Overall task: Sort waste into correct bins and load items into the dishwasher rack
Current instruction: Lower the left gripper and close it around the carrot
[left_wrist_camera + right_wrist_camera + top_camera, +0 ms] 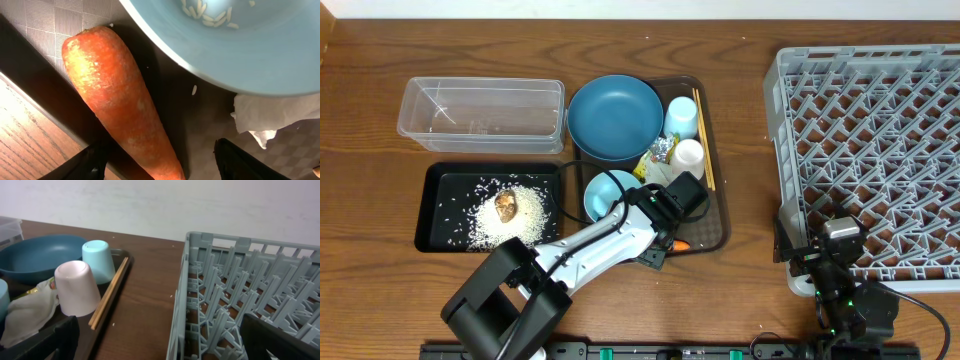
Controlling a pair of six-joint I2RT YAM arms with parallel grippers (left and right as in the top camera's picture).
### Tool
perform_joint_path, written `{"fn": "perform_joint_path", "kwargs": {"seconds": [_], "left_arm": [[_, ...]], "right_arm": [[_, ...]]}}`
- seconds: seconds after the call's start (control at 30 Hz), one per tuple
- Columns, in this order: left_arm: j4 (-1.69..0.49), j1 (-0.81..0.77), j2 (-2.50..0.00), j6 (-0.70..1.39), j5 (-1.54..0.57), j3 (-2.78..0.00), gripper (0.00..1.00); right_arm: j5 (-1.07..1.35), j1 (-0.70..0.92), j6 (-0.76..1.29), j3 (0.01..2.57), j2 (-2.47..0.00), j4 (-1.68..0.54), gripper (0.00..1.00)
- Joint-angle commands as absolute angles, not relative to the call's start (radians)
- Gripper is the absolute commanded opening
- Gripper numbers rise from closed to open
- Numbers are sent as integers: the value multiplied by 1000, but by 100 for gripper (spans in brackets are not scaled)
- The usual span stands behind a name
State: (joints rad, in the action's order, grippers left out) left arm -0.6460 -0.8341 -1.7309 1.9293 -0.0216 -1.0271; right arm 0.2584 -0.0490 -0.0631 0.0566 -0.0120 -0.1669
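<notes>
My left gripper [663, 240] is open and low over the front edge of the brown tray, its fingers on either side of the orange carrot [120, 100], whose tip shows in the overhead view [679, 243]. The small pale blue bowl [240, 50] holds some rice grains [210, 15], and a white napkin [270, 115] lies beside it. The black tray [435, 215] holds rice and the brown lump [506, 205]. The clear tub [480, 115] stands behind it. My right gripper [160, 347] is open and empty at the grey rack's [870, 150] front left corner.
The brown tray [715, 225] also holds the large dark blue bowl [615, 117], the light blue cup [681, 117], the white cup [687, 155], the chopsticks [703, 140] and the wrapper [662, 150]. Bare wood lies between tray and rack.
</notes>
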Motion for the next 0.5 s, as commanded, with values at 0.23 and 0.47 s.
{"fn": "perform_joint_path", "kwargs": {"seconds": [0.23, 0.47], "left_arm": [[-645, -839, -1787, 1923, 20, -1029, 69], [-633, -839, -1816, 1923, 12, -1029, 64]], "right_arm": [[263, -53, -76, 53, -9, -168, 99], [263, -53, -76, 53, -9, -168, 99]]}}
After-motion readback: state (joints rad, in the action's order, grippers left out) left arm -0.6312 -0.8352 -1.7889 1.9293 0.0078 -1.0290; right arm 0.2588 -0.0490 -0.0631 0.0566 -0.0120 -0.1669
